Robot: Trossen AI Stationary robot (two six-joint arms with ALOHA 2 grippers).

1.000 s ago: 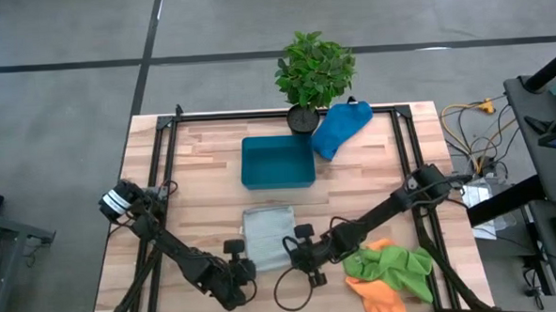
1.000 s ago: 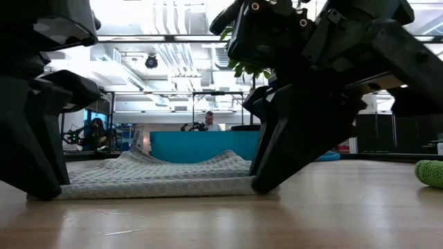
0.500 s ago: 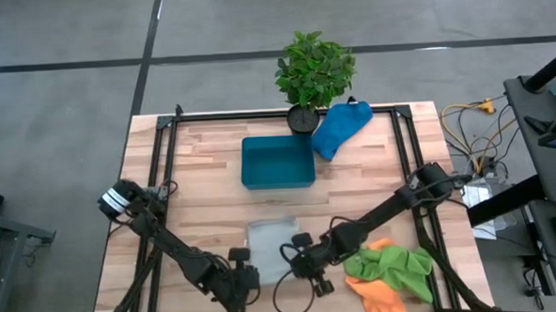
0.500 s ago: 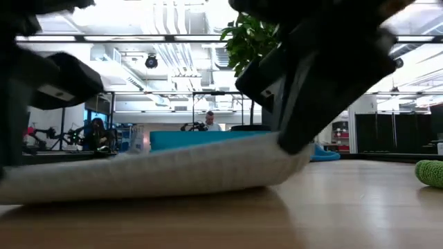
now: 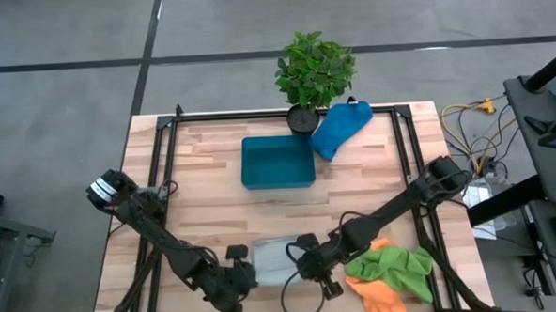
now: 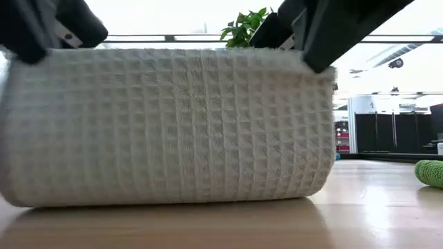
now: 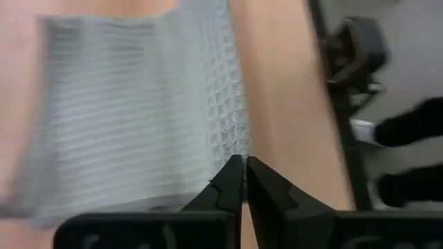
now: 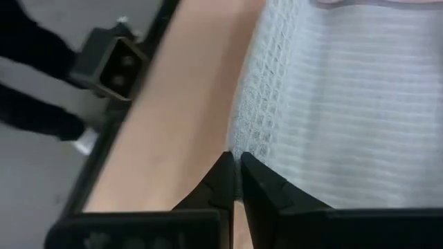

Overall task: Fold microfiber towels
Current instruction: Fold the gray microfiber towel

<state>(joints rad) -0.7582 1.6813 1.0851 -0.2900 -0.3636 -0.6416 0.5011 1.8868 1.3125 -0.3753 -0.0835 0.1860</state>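
Left gripper [image 5: 246, 266] and right gripper [image 5: 299, 260] each clamped on one grey-white towel [image 5: 273, 257]; three others aside.

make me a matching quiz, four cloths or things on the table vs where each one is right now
Things:
1. grey-white towel
2. blue towel
3. lime green towel
4. blue tray

Places:
A. beside the plant pot at the far edge
B. table's middle, behind the lifted towel
C. held up between both grippers
D. near right corner, on the orange towel

Pairs: 1-C, 2-A, 3-D, 4-B
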